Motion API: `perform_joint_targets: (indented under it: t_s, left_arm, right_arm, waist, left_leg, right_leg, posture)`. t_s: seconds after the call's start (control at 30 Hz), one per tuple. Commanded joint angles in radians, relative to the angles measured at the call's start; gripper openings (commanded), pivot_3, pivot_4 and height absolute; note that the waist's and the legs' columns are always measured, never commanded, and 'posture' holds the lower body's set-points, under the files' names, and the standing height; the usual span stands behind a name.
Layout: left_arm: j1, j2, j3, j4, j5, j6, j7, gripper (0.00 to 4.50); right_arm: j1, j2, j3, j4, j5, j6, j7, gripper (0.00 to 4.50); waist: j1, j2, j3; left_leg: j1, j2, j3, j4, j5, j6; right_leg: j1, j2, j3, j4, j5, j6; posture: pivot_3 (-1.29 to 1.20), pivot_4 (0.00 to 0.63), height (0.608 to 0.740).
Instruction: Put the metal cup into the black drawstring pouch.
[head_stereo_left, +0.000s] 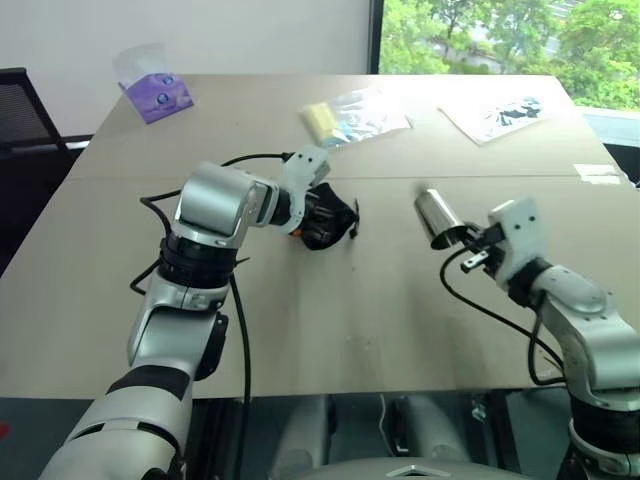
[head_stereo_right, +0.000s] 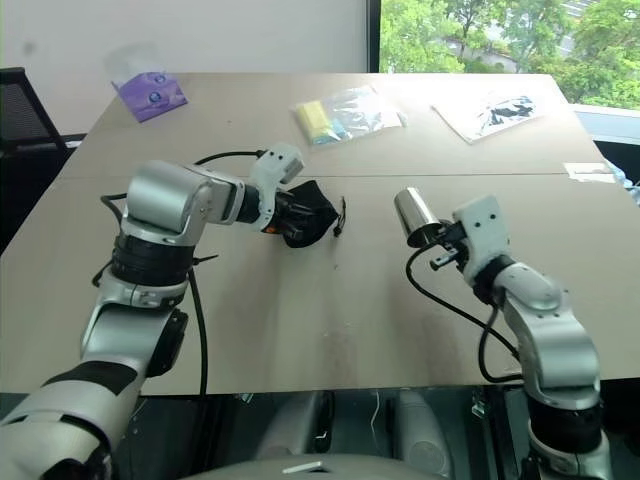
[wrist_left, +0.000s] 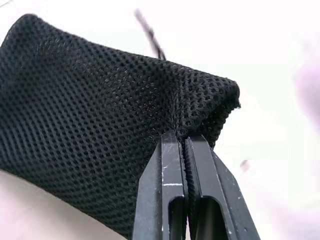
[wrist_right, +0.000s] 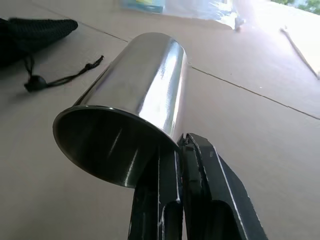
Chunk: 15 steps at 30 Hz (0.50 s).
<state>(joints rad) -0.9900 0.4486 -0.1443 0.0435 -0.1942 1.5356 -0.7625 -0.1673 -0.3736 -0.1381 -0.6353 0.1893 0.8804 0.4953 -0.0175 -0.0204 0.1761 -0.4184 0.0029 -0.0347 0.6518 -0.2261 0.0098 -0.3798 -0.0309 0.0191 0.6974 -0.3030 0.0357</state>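
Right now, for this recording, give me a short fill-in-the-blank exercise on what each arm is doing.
1. The left tool is shut on the black ____.
2. The right tool pinches the cup by its ____.
3. The cup is lifted off the table, its open end facing the ____ tool.

Missing words: pouch; rim; right

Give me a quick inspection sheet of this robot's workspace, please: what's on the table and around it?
Surface: tan table, seam across it.
Job's things: metal cup lifted off the table, held by its rim; black drawstring pouch pinched at one edge.
Clutter: purple tissue pack, two plastic packets at the far side.
Grippers: left gripper shut on pouch; right gripper shut on cup.
Cables: black cables along both arms.
Surroundings: window with trees, black chair.
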Motion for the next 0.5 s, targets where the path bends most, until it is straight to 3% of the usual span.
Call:
perform_joint_targets:
  t_s: [0.03, 0.13, 0.23, 0.5]
  left_arm:
    - [-0.048, -0.082, 0.119, 0.109, -0.023, 0.056, 0.079, 0.0]
    - [-0.074, -0.179, 0.216, 0.214, -0.015, -0.007, 0.168, 0.0]
    - [-0.109, -0.259, 0.323, 0.298, -0.038, -0.062, 0.214, 0.0]
    - [-0.127, -0.285, 0.434, 0.356, -0.107, -0.062, 0.273, 0.0]
  right_arm:
    - [0.069, -0.009, -0.099, -0.133, 0.146, 0.058, 0.049, 0.09]
    - [0.116, -0.002, -0.16, -0.187, 0.257, 0.103, 0.065, 0.09]
    - [0.151, -0.033, -0.131, -0.211, 0.276, 0.101, 0.077, 0.09]
    - [0.082, -0.013, 0.059, -0.1, 0.24, 0.005, 0.018, 0.09]
  waist:
    - [-0.001, 0.0, 0.0]
    - [-0.002, 0.0, 0.0]
    - [0.004, 0.0, 0.0]
    - [-0.002, 0.0, 0.0]
  left_leg:
    - [0.0, 0.0, 0.0, 0.0, 0.0, 0.0]
    - [0.0, 0.0, 0.0, 0.0, 0.0, 0.0]
    - [0.0, 0.0, 0.0, 0.0, 0.0, 0.0]
    - [0.001, 0.0, 0.001, 0.0, 0.0, -0.001]
  right_leg:
    - [0.0, 0.0, 0.0, 0.0, 0.0, 0.0]
    - [0.0, 0.0, 0.001, 0.0, 0.0, 0.0]
    - [0.0, -0.001, 0.0, 0.0, 0.0, 0.0]
    - [0.0, 0.0, 0.001, 0.0, 0.0, 0.0]
  posture:
    - [0.0, 0.15, 0.74]
    - [0.0, 0.15, 0.74]
    - [0.0, 0.15, 0.74]
    - [0.0, 0.15, 0.74]
